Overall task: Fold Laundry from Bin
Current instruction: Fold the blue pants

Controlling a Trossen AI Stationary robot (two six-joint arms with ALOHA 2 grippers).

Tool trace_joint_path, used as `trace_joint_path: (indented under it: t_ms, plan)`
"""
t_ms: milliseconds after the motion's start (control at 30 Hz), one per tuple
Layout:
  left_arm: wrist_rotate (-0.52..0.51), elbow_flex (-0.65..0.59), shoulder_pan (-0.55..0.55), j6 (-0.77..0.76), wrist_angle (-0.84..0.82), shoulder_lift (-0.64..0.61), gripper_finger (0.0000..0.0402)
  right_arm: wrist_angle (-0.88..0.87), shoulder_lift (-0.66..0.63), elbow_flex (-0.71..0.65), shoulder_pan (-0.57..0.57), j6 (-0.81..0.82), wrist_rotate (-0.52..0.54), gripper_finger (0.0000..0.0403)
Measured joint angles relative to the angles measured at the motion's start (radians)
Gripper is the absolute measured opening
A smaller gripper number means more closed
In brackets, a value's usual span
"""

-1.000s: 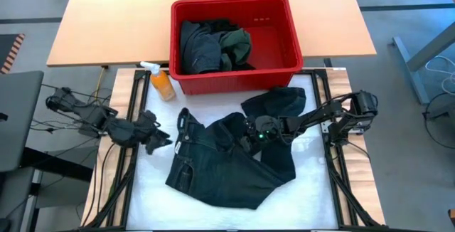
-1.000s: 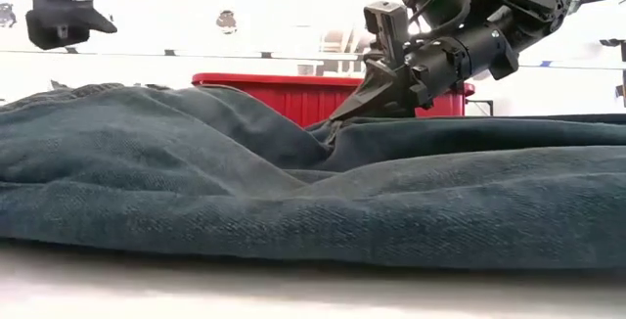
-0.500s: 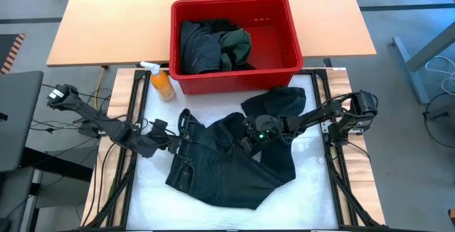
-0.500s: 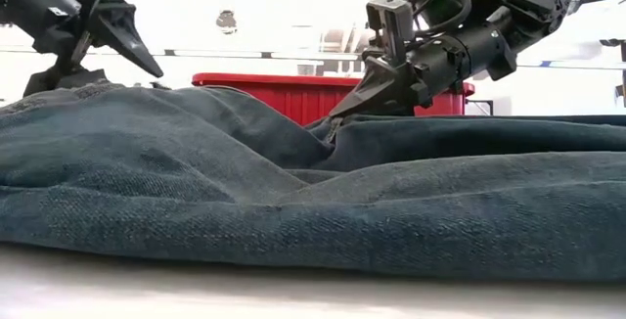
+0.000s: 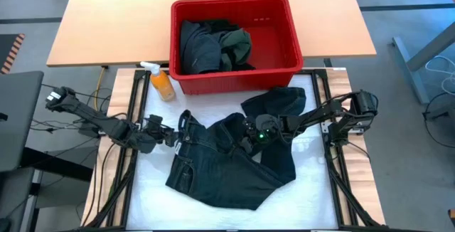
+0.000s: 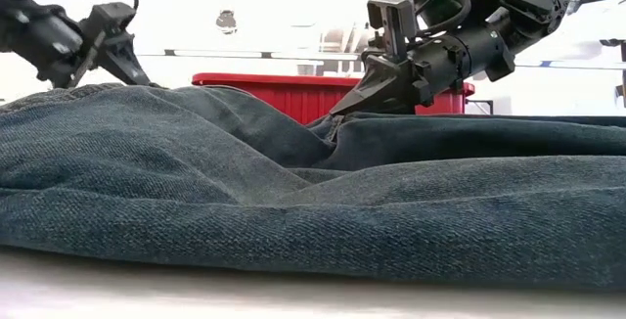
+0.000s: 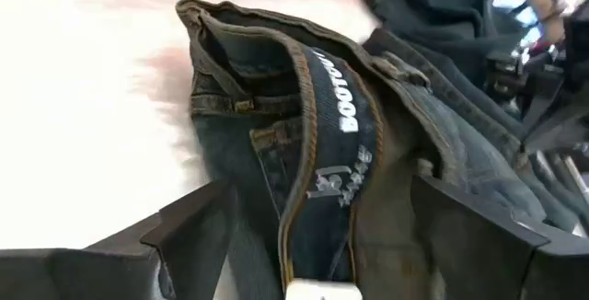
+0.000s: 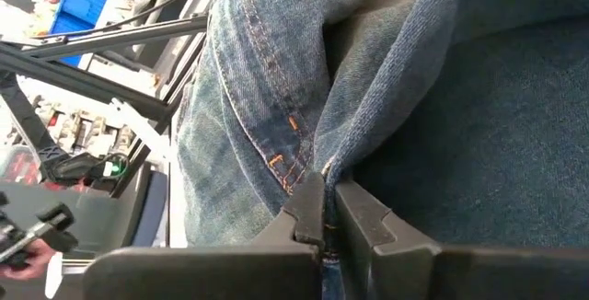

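A pair of dark blue jeans point(image 5: 227, 161) lies crumpled on the white table pad; its waistband point(image 5: 183, 122) is at the left. My left gripper point(image 5: 167, 134) is open and low, its two fingers point(image 7: 193, 236) standing on either side of the waistband point(image 7: 322, 134) with its printed inner label. I see no touch. My right gripper point(image 5: 245, 141) is shut on the jeans at their middle. The red bin point(image 5: 284, 18) stands behind the pad and holds dark and green laundry point(image 5: 213, 43). My right gripper pinches a raised fold of denim point(image 8: 322, 173) between its two fingers, beside a seam with orange stitching, near the middle of the jeans. The fingers point(image 6: 352, 99) come slanting down from the table's right. The fold is drawn up a little; the rest lies on the pad.
An orange spray bottle point(image 5: 162, 82) stands at the bin's near left corner. A dark piece of cloth point(image 5: 276, 102) lies bunched behind my right arm. The bare white pad point(image 5: 153, 189) shows left of and in front of the jeans.
My left gripper has come down and gone toward the table's right edge, to the jeans' waistband, so that its fingers now stand around it. My right gripper has kept its hold and the jeans have stayed where they were.
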Motion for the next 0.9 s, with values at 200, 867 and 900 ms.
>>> trace_joint_path:
  t_ms: [200, 867, 900]
  plan:
    - [0.054, -0.172, 0.068, 0.164, 0.486, -0.003, 0.0313, 0.001, 0.0, 0.0, -0.004, 0.019, -0.003, 0.003]
    - [0.538, -0.298, 0.129, 0.33, 0.834, -0.118, 0.0309, 0.006, 0.0, 0.0, -0.004, 0.029, -0.001, 0.003]
    - [0.555, -0.298, 0.129, 0.332, 0.818, -0.14, 0.0309, 0.006, 0.0, 0.0, -0.004, 0.029, -0.001, 0.003]
